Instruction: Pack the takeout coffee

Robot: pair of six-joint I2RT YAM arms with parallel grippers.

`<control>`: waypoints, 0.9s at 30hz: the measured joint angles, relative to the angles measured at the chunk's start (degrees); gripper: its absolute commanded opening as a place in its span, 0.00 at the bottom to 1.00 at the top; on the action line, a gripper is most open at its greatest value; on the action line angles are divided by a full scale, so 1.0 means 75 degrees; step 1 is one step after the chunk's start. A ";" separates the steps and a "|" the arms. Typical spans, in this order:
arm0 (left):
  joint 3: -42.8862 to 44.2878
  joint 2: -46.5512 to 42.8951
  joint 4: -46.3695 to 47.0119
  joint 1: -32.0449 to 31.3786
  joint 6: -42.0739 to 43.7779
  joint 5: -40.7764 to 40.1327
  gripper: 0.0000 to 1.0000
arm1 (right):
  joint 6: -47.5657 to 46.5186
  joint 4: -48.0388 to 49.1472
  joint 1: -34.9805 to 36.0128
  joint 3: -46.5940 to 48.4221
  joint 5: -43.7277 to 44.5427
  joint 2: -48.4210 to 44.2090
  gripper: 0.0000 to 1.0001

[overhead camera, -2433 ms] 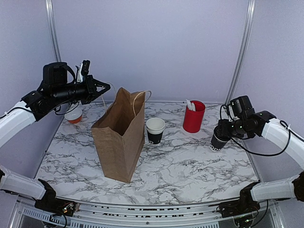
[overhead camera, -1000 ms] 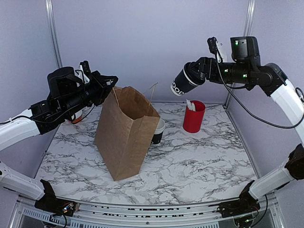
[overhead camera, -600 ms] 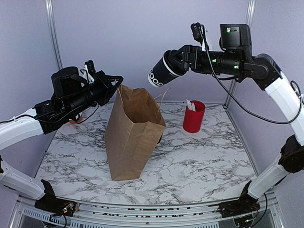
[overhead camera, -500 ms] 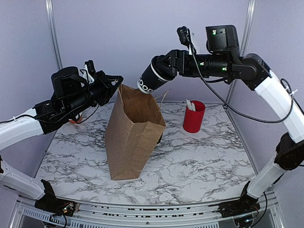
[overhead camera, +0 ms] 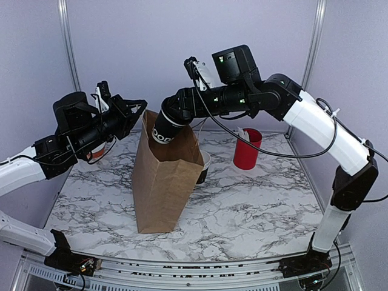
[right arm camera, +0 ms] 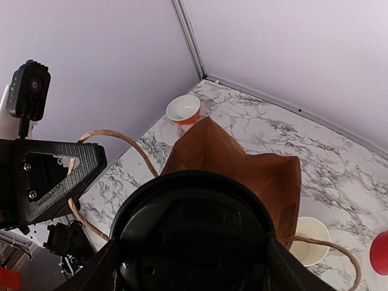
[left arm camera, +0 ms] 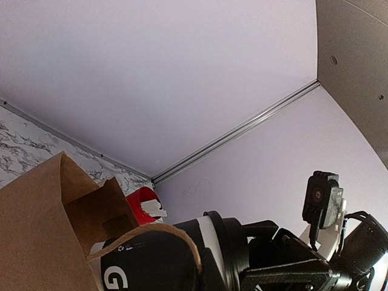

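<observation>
Hanging tilted, base-first, right over the paper bag [overhead camera: 162,182] mouth: black cup [overhead camera: 163,129], gripped by the right end effector [overhead camera: 180,110]. Left end effector [overhead camera: 141,109] pinches the bag's handle [right arm camera: 124,137].

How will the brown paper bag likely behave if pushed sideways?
Probably floppy: the paper bag looks creased and bowed. Likely light and tippy: it stands tall on a narrow base, with the left hand pinching its handle.
</observation>
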 measured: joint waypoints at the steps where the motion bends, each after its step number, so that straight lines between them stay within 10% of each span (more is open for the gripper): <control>1: -0.0061 -0.0058 0.0012 0.0000 0.0003 -0.0009 0.00 | 0.0003 0.0009 0.0000 -0.0012 -0.0003 0.0003 0.67; 16: -0.1105 -0.0769 0.0131 0.0000 -0.0029 -0.0096 0.00 | 0.0058 -0.0670 0.0551 0.1049 -0.0294 0.1521 0.66; 27: -0.1536 -0.1848 -0.0102 0.0000 0.0516 -0.0283 0.69 | 0.0294 -0.1163 0.0772 0.1693 -0.0498 0.2148 0.66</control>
